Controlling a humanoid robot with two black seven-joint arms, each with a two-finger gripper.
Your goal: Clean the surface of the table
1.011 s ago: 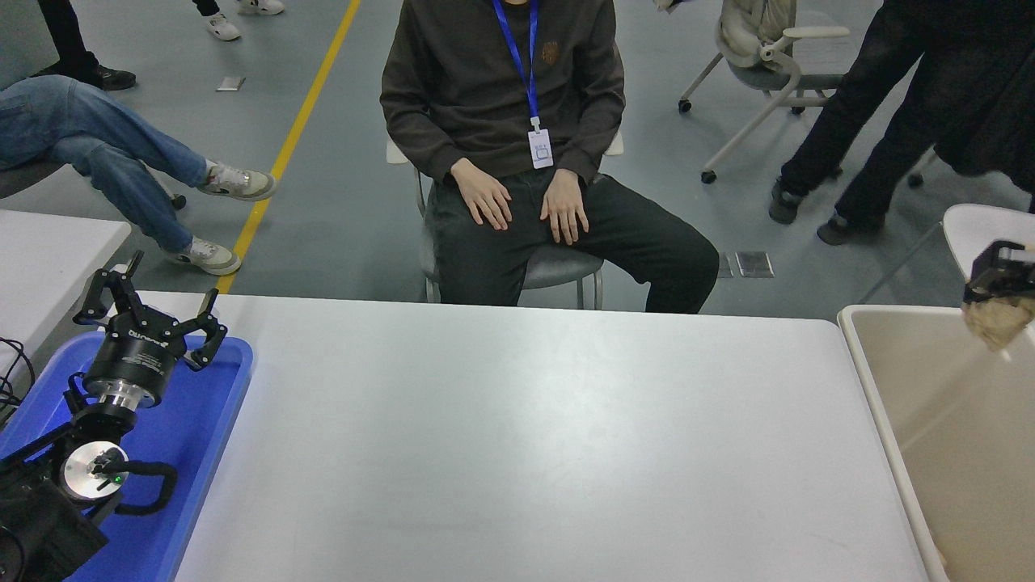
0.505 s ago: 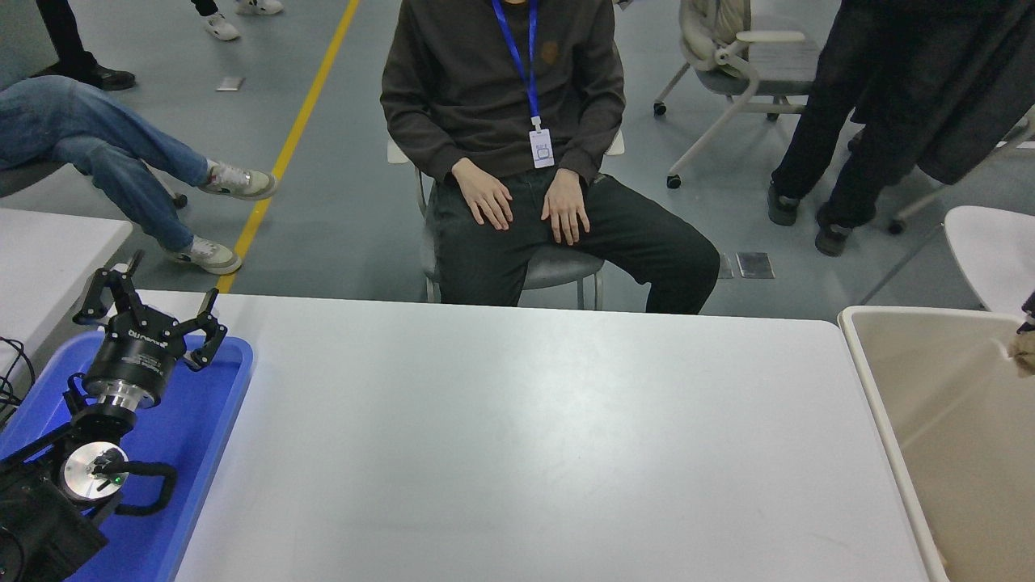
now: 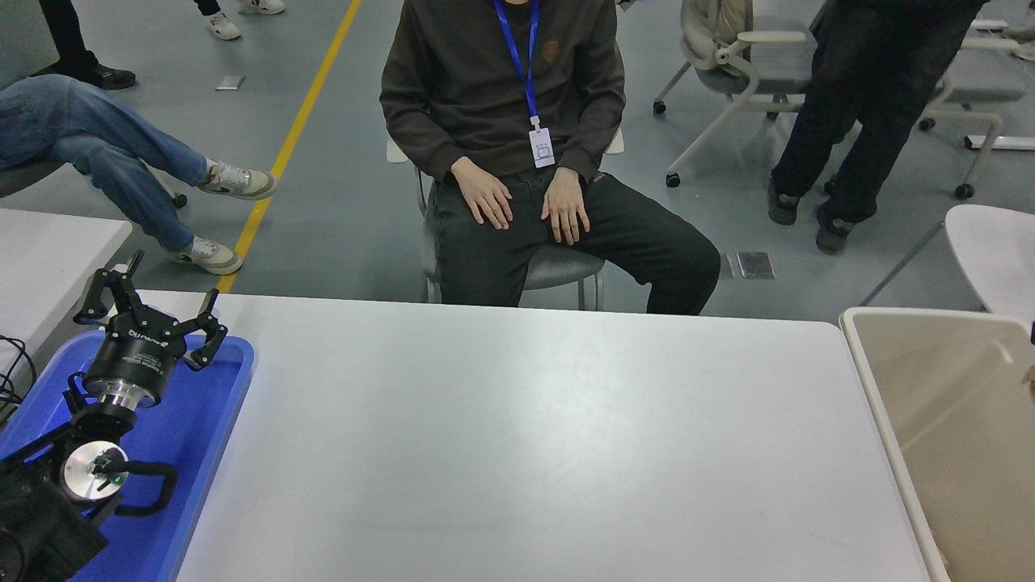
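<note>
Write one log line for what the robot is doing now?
left gripper: open, parked over blue tray | right gripper: nearly out of view | table surface: bare

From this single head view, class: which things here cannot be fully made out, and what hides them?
- Right end effector: cut by the right edge; only a dark sliver shows.
- Beige rectangular plastic bin: right and bottom edges cut it.
- Blue plastic tray: the left end effector, parked open, covers part.
- Seated person: top edge cuts the head.

Matt smooth white table surface (image 3: 525, 436), glossy blue plastic tray (image 3: 202, 420) at its left edge, smooth beige plastic bin (image 3: 881, 388) at its right edge, black left gripper (image 3: 149, 311) with polished metal wrist ring
</note>
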